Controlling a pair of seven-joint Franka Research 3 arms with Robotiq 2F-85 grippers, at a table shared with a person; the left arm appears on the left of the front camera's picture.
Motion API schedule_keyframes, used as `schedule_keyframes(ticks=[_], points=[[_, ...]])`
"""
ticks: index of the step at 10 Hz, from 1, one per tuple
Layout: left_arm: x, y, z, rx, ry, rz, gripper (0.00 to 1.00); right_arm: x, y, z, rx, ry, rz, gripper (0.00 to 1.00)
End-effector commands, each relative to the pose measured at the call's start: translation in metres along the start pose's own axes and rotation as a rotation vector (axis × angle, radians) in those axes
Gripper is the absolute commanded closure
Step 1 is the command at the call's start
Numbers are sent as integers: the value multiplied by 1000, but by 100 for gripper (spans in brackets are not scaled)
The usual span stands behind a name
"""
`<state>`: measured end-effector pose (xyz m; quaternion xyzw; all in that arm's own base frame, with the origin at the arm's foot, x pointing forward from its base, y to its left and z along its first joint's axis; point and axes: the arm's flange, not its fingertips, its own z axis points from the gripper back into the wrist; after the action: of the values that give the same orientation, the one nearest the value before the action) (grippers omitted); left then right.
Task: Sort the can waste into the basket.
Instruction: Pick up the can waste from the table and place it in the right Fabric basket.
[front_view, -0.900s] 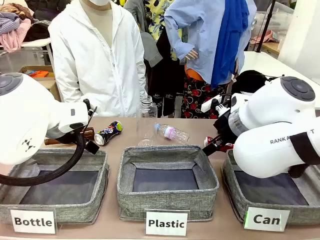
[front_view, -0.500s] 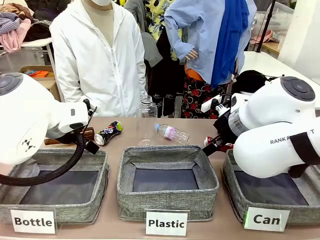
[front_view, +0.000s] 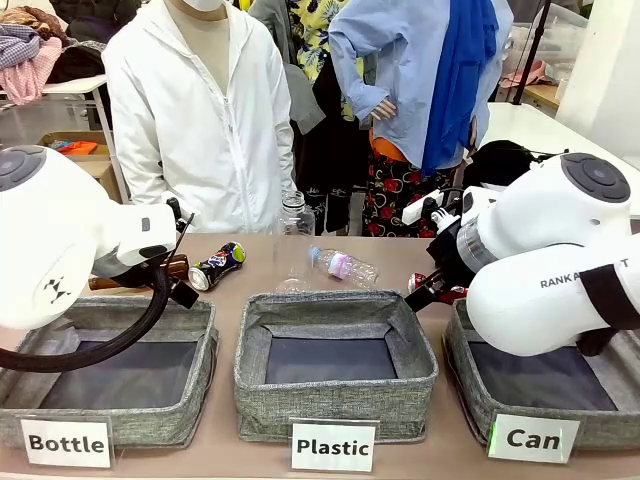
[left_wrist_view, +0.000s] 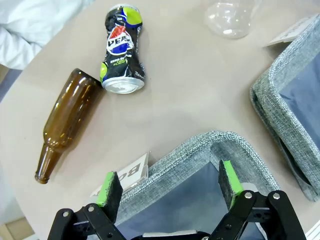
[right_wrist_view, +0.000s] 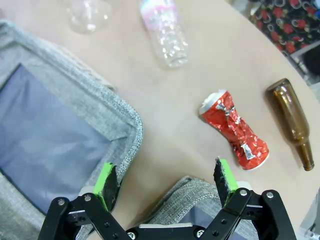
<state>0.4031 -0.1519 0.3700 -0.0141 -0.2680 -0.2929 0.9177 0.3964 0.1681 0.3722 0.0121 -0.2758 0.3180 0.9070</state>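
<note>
Front view gives you the tan table (front_view: 400, 262) first, with a person in a white jacket (front_view: 200, 120) standing at its far side. The white left arm (front_view: 50, 230) and white right arm (front_view: 540, 230) come in from either side; you can read "RANKA" on the right one.

Three square grey woven-fabric baskets with dark bottoms stand in a row along the near edge. Each has a white label in black letters: the Bottle basket (front_view: 110, 312) on the left, the Plastic basket (front_view: 335, 305) in the middle and the Can basket (front_view: 462, 365) on the right.

Your left wrist view shows the left gripper (left_wrist_view: 167, 187) over a corner of a grey basket, its green pads (left_wrist_view: 109, 189) spread wide and holding nothing. A brown glass bottle (left_wrist_view: 67, 120) lies on its side on the table. Just beside its base lies the crushed dark blue-black can (left_wrist_view: 121, 50), with a yellow-green end, a red, white and blue logo and the letters "PE". In the front view it lies beyond the Bottle basket, well apart from the Can basket.

Your right wrist view shows the right gripper (right_wrist_view: 167, 182), also wide open and empty. The crushed shiny red can (right_wrist_view: 234, 130) lies on the table just beyond a grey basket's rim. It sits between a second brown bottle (right_wrist_view: 292, 122) and a clear plastic bottle with a pink label (right_wrist_view: 165, 30).
</note>
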Motion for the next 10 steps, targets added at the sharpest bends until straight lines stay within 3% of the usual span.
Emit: schedule_keyframes(ticks=[1,5,6,8,9,10], points=[[0,0,0,0,0,0,0,0,0,0,0,0,0,0],[0,0,0,0,0,0,0,0,0,0,0,0,0,0],[15,-18,52,-122,-99,-79,0,15,2,42,-8,-11,16,0],[24,-34,143,-313,-232,-88,0,28,3,127,132,-97,5,0],[18,-45,182,-374,-227,-36,0,23,1,160,208,-124,-32,0],[7,-36,214,-494,-187,-30,0,14,-6,191,354,-86,-157,0]])
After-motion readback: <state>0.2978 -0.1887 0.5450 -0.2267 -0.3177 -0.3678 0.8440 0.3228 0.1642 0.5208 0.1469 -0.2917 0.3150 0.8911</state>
